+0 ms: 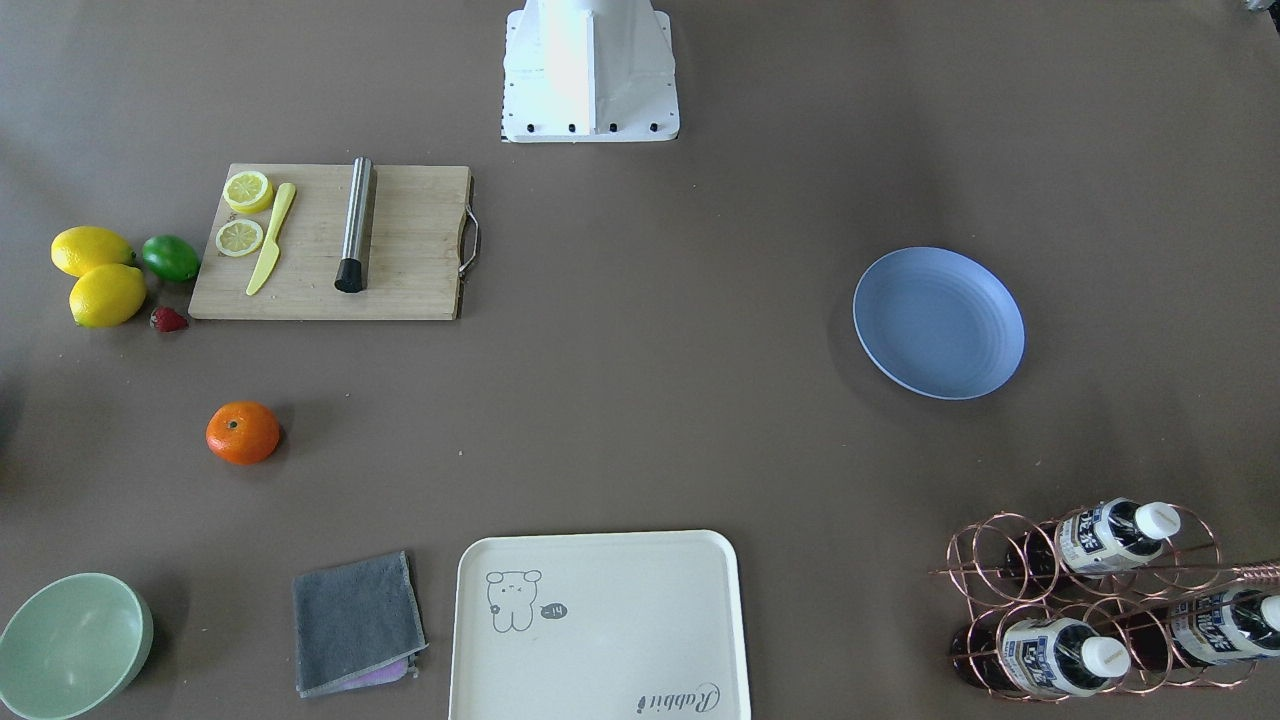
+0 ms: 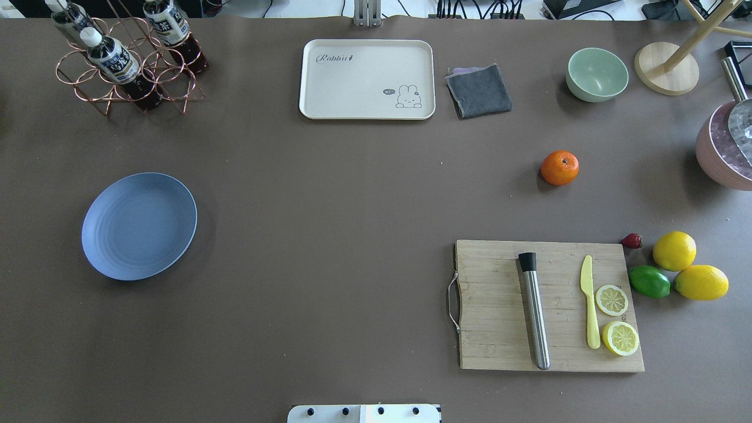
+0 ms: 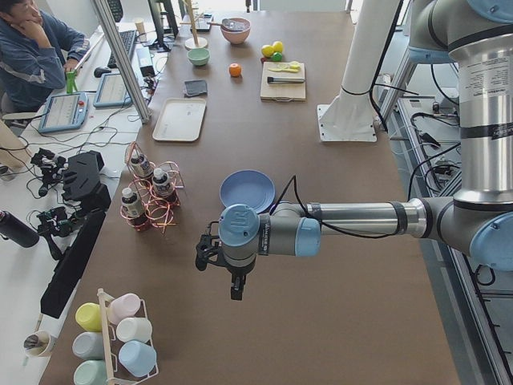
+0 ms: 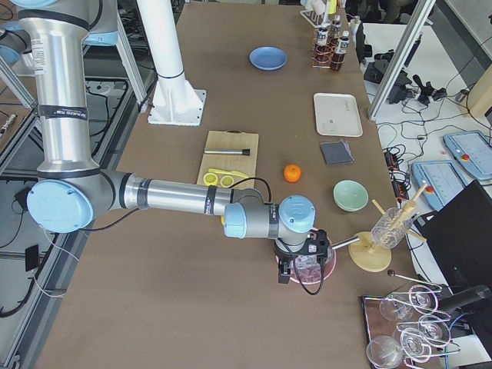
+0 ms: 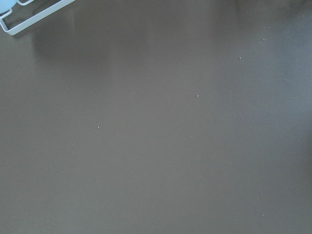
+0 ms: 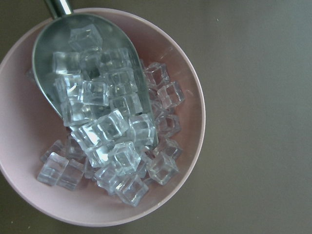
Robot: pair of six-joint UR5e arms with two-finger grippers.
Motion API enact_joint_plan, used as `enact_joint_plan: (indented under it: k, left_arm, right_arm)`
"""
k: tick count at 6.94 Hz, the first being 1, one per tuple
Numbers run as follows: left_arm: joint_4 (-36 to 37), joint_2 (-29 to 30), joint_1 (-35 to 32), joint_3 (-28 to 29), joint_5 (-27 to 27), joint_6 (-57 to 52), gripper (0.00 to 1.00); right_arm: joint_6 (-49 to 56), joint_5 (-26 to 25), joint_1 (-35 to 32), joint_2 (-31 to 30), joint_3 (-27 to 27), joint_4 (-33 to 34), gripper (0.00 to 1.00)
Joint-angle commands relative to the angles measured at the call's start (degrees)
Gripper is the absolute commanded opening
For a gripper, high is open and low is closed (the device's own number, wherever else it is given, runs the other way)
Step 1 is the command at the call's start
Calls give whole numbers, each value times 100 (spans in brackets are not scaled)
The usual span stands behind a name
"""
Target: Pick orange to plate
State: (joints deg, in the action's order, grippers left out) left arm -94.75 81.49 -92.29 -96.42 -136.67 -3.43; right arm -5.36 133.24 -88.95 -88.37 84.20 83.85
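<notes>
The orange (image 2: 559,167) sits alone on the brown table between the cutting board and the green bowl, also visible as the orange (image 1: 243,432). Far across the table lies the blue-lavender plate (image 2: 139,225), with nothing on it. Neither gripper shows in the overhead or front views. In the left side view my left gripper (image 3: 234,287) hangs over bare table just short of the plate (image 3: 247,190). My right gripper (image 4: 296,270) hovers over a pink bowl of ice, well away from the orange (image 4: 291,173). Both grippers are open.
A wooden cutting board (image 2: 499,329) carries a steel muddler, a yellow knife and lemon slices. Lemons (image 2: 674,251), a lime and a strawberry lie beside it. A cream tray (image 2: 367,79), grey cloth, green bowl (image 2: 597,74), bottle rack (image 2: 126,64) and pink ice bowl (image 6: 185,87) line the far edge.
</notes>
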Motion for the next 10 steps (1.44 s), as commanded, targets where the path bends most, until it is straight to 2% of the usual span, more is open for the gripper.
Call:
enact_joint_plan:
  k: [1, 7, 10]
  left_arm:
    - [-9, -2, 0, -26, -17, -9, 98]
    - [-18, 16, 18, -62, -53, -9, 98]
    - [-26, 95, 18, -377, -61, 17, 98]
  right_arm:
    - [0, 0, 0, 4, 0, 0, 100]
    - [0, 0, 0, -5, 9, 0, 100]
    - [0, 9, 0, -5, 88, 0, 100]
